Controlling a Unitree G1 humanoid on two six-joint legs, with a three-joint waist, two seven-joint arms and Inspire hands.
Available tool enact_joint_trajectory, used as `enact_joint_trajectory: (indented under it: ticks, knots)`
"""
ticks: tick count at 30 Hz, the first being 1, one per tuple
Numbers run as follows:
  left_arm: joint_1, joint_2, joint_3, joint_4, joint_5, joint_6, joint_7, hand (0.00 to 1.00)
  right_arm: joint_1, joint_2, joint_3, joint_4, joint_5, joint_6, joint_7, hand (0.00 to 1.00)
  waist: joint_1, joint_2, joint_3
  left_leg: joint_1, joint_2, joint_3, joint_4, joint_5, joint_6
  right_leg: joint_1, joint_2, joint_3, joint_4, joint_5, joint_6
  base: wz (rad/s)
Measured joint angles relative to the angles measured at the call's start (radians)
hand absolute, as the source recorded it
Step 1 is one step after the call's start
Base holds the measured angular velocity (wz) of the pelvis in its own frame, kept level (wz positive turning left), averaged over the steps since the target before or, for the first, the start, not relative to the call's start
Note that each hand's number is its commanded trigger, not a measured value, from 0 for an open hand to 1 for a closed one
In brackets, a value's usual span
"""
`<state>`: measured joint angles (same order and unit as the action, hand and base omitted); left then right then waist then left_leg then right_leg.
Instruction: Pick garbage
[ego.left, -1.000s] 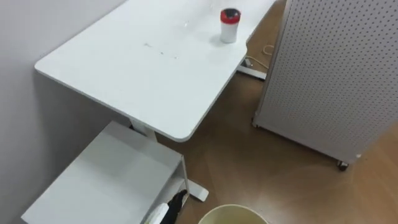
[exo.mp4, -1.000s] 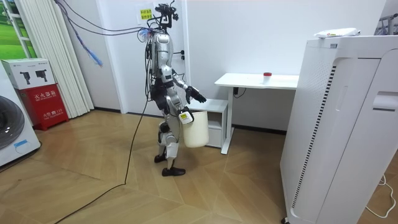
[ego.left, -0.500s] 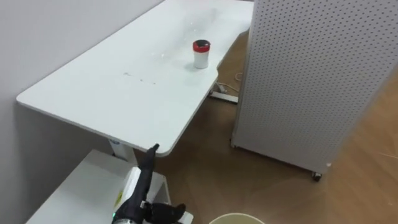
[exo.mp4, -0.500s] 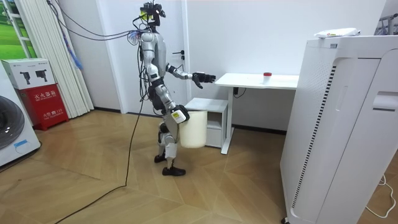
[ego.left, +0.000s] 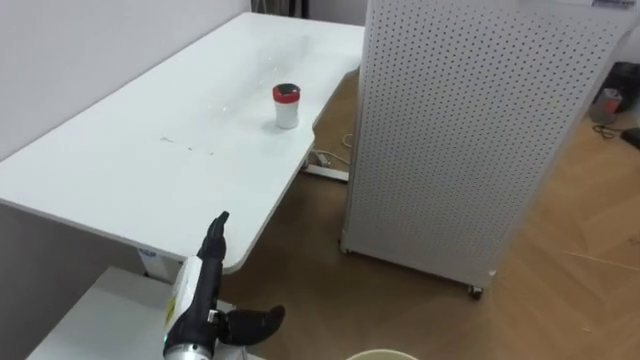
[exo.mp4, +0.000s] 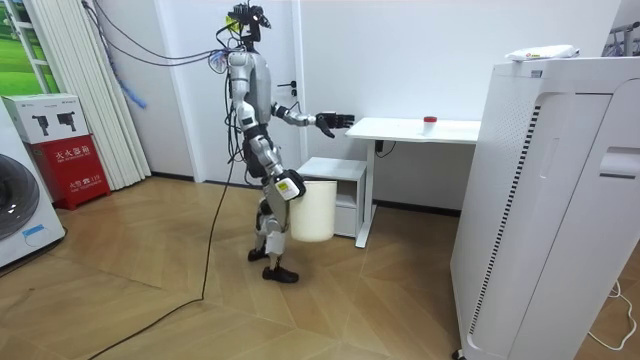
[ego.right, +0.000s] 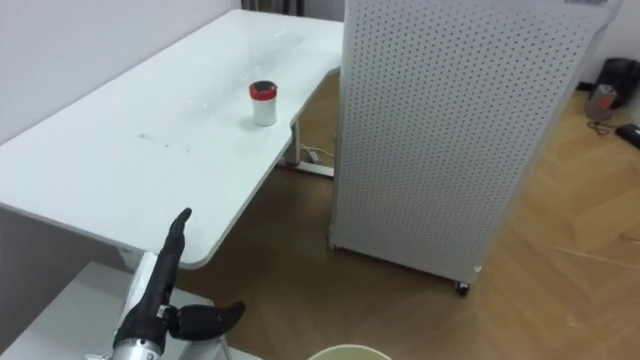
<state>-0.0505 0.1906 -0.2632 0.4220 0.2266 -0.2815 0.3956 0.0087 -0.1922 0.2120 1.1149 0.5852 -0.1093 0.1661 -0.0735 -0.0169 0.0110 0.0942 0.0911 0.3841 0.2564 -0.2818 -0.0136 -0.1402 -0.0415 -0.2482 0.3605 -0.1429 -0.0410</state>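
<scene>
A small white cup with a red lid (ego.left: 286, 106) stands upright far along the white desk (ego.left: 120, 170), close to its right edge. My left hand (ego.left: 200, 290) is stretched out open over the desk's near corner, fingers straight and thumb spread, well short of the cup. In the room view I stand upright at the desk's end with that left hand (exo.mp4: 335, 120) raised level with the desktop. My right hand (exo.mp4: 288, 187) hangs at my hip and carries a white bucket (exo.mp4: 312, 208) clear of the floor; the bucket's rim (ego.left: 380, 354) shows at the bottom edge.
A tall white perforated cabinet on castors (ego.left: 470, 130) stands right of the desk, with a narrow strip of wooden floor (ego.left: 300, 220) between them. A low white shelf unit (ego.left: 90, 320) sits under the desk's near end. A cable lies on the floor by the desk leg (ego.left: 325, 158).
My left arm has risen from low by the shelf unit to level with the desktop. The camera has swung up and right, bringing more of the perforated cabinet into the picture.
</scene>
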Motion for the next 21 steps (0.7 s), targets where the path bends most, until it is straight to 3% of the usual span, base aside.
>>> enact_joint_trajectory:
  ticks: [2, 4, 5, 6, 7, 8, 9, 10, 11, 12, 14, 16, 18, 19, 21]
  knots:
    - [0.0, 0.001, 0.007, -0.021, -0.029, -0.001, -0.01, 0.0, -0.002, -0.001, 0.0, -0.002, -0.001, 0.0, -0.001, 1.0, 0.001, 0.0, 0.0002, -0.004, 0.016, -0.003, 0.039, -0.012, -0.013, -0.003, 0.009, -0.001, 0.015, -0.018, -0.012, -0.28]
    - [0.002, 0.001, 0.026, -0.021, -0.069, -0.001, -0.014, 0.0, -0.002, -0.001, 0.002, -0.002, -0.002, -0.001, 0.006, 1.0, 0.006, -0.013, 0.0048, -0.023, 0.023, -0.01, 0.14, -0.014, -0.016, -0.005, 0.007, 0.017, 0.041, -0.05, -0.024, -0.47]
    - [0.006, 0.001, 0.035, -0.02, -0.102, -0.001, -0.014, 0.0, -0.002, -0.003, 0.002, -0.002, -0.001, -0.001, 0.01, 1.0, 0.012, -0.013, 0.0063, -0.057, 0.043, -0.028, 0.251, -0.014, -0.016, -0.004, 0.01, 0.046, 0.056, -0.068, -0.035, -0.61]
    - [0.007, 0.0, 0.037, -0.019, -0.118, -0.002, -0.014, 0.0, -0.001, -0.007, 0.002, -0.002, -0.001, -0.001, 0.01, 1.0, 0.021, -0.003, 0.0072, -0.105, 0.068, -0.071, 0.378, -0.01, -0.017, 0.007, 0.026, 0.057, 0.07, -0.078, -0.048, -0.57]
    - [0.007, 0.0, 0.038, -0.018, -0.118, -0.003, -0.014, 0.0, -0.001, -0.008, 0.001, -0.002, -0.001, -0.001, 0.01, 1.0, 0.02, 0.002, 0.0087, -0.129, 0.078, -0.101, 0.44, -0.002, -0.019, 0.011, 0.035, 0.06, 0.08, -0.084, -0.055, -0.42]
    - [0.007, -0.001, 0.038, -0.01, -0.119, -0.005, -0.014, 0.0, 0.003, -0.007, 0.002, -0.002, -0.001, -0.001, 0.01, 1.0, 0.019, 0.005, 0.0114, -0.172, 0.086, -0.163, 0.535, 0.027, -0.018, 0.024, 0.052, 0.069, 0.094, -0.098, -0.066, -0.3]
    - [0.01, -0.006, 0.036, 0.002, -0.129, -0.009, -0.014, 0.0, 0.008, -0.008, 0.002, 0.0, -0.002, 0.0, 0.01, 1.0, 0.022, 0.003, 0.0126, -0.2, 0.085, -0.21, 0.579, 0.03, -0.022, 0.035, 0.068, 0.085, 0.095, -0.107, -0.076, -0.26]
    - [0.014, -0.006, 0.036, 0.002, -0.13, -0.009, -0.013, 0.0, 0.01, -0.009, 0.001, 0.0, -0.002, 0.0, 0.009, 1.0, 0.021, 0.007, 0.0074, -0.216, 0.081, -0.228, 0.577, 0.02, -0.018, 0.037, 0.075, 0.091, 0.094, -0.11, -0.08, -0.32]
    - [0.017, -0.007, 0.036, 0.002, -0.13, -0.009, -0.011, 0.0, 0.009, -0.012, 0.0, 0.0, -0.002, 0.001, 0.008, 1.0, 0.024, 0.006, 0.0082, -0.252, 0.068, -0.253, 0.568, 0.007, -0.01, 0.038, 0.083, 0.111, 0.095, -0.114, -0.084, -0.44]
    - [0.024, -0.007, 0.036, 0.002, -0.137, -0.009, -0.007, 0.0, 0.009, -0.014, 0.0, 0.0, -0.002, 0.001, 0.005, 1.0, 0.033, 0.0, 0.012, -0.291, 0.047, -0.257, 0.538, -0.003, -0.017, 0.04, 0.083, 0.126, 0.094, -0.115, -0.086, -0.51]
    - [0.03, -0.007, 0.037, 0.004, -0.155, -0.009, -0.006, 0.0, 0.011, -0.016, 0.001, 0.0, -0.005, 0.001, -0.008, 1.0, 0.048, -0.003, 0.0136, -0.335, 0.014, -0.263, 0.441, 0.0, -0.022, 0.042, 0.083, 0.155, 0.091, -0.117, -0.09, -0.5]
    - [0.03, -0.008, 0.04, 0.004, -0.162, -0.008, -0.006, 0.0, 0.013, -0.019, 0.001, 0.0, -0.005, 0.004, -0.015, 1.0, 0.052, -0.003, 0.0134, -0.38, -0.016, -0.274, 0.321, 0.026, -0.023, 0.047, 0.083, 0.168, 0.09, -0.13, -0.088, -0.27]
    - [0.032, -0.011, 0.046, 0.004, -0.159, -0.008, -0.006, 0.0, 0.014, -0.03, 0.001, 0.0, -0.003, 0.018, -0.015, 1.0, 0.067, -0.003, 0.0117, -0.428, -0.051, -0.312, 0.166, 0.12, -0.015, 0.056, 0.085, 0.196, 0.096, -0.16, -0.085, -0.29]
    - [0.036, -0.012, 0.051, 0.004, -0.158, -0.008, -0.006, 0.0, 0.015, -0.03, 0.001, 0.0, -0.003, 0.021, -0.015, 1.0, 0.08, -0.005, 0.0079, -0.432, -0.057, -0.316, 0.13, 0.153, -0.013, 0.057, 0.084, 0.212, 0.1, -0.166, -0.08, -0.51]
    - [0.048, -0.013, 0.072, 0.003, -0.156, -0.008, -0.004, 0.0, 0.019, -0.035, 0.002, -0.001, -0.004, 0.025, -0.015, 1.0, 0.091, -0.003, -0.001, -0.427, -0.075, -0.34, 0.05, 0.264, -0.007, 0.067, 0.079, 0.233, 0.111, -0.197, -0.052, -0.28]
